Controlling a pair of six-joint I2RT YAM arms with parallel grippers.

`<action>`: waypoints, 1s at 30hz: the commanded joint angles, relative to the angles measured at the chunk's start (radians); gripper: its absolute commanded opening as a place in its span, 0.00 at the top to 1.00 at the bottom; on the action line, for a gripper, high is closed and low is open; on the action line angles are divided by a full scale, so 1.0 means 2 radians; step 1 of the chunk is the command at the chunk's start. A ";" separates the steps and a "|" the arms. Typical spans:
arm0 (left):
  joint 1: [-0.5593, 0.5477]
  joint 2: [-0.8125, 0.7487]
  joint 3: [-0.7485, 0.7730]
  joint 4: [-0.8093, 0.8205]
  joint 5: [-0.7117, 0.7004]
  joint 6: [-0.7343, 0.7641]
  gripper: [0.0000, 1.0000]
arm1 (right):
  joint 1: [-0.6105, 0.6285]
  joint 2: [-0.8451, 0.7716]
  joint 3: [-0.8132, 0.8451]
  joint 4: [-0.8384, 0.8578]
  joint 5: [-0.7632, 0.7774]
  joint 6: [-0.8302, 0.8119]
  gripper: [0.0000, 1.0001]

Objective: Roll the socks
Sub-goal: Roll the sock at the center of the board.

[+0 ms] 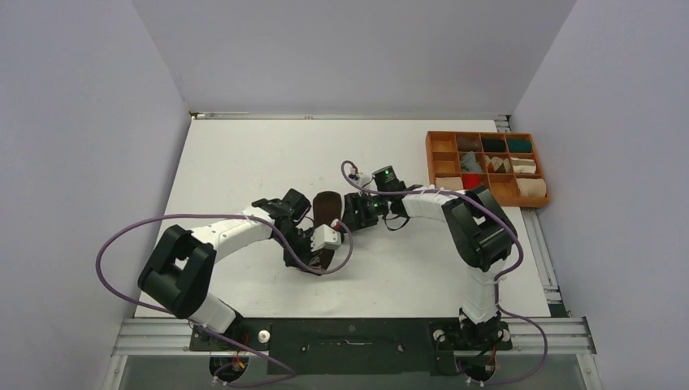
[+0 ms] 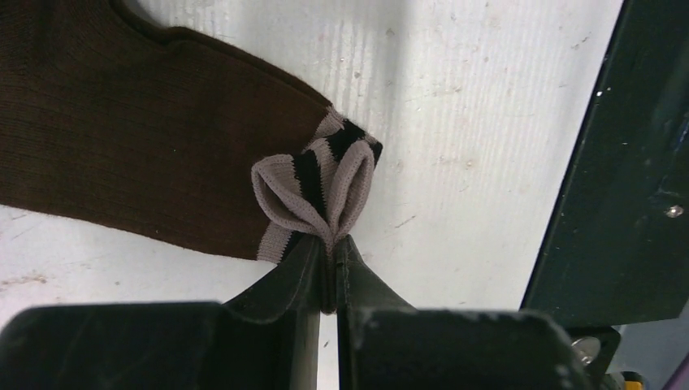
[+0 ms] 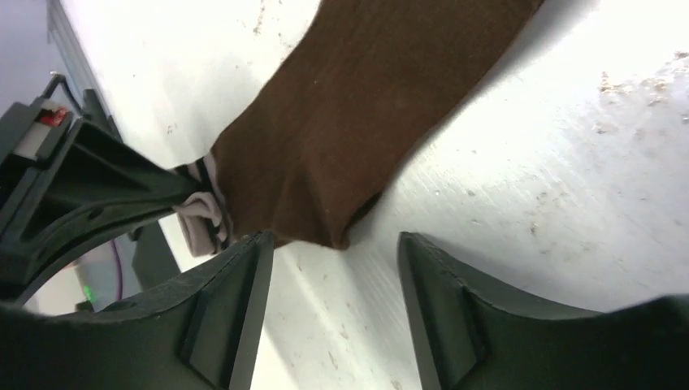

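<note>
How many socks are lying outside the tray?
1: the dark brown sock, centre of the overhead view, its striped cuff pinched in the left gripper. Others may sit in the orange tray.

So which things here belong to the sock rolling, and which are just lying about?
In the job: brown sock, cuff pinched by left gripper; right gripper, open at its other end.
Lying about: the wooden tray; grey sock and red sock in it; teal rolled bundle; beige rolled bundle.
</note>
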 commanded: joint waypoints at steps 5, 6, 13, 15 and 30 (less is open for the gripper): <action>0.003 0.032 0.040 -0.038 0.066 -0.010 1.00 | 0.055 0.030 0.021 0.017 0.149 0.006 0.50; 0.005 0.031 0.041 -0.040 0.075 -0.005 1.00 | 0.055 0.041 0.028 0.016 0.150 0.008 0.58; 0.010 0.033 0.060 -0.073 0.127 0.033 1.00 | 0.062 0.107 0.125 0.000 0.171 -0.002 0.90; 0.020 0.052 0.068 -0.082 0.135 0.039 1.00 | 0.062 0.119 0.147 -0.009 0.177 -0.007 0.91; 0.116 0.197 0.158 -0.049 0.141 -0.060 1.00 | 0.065 0.072 0.121 -0.004 0.128 -0.012 0.62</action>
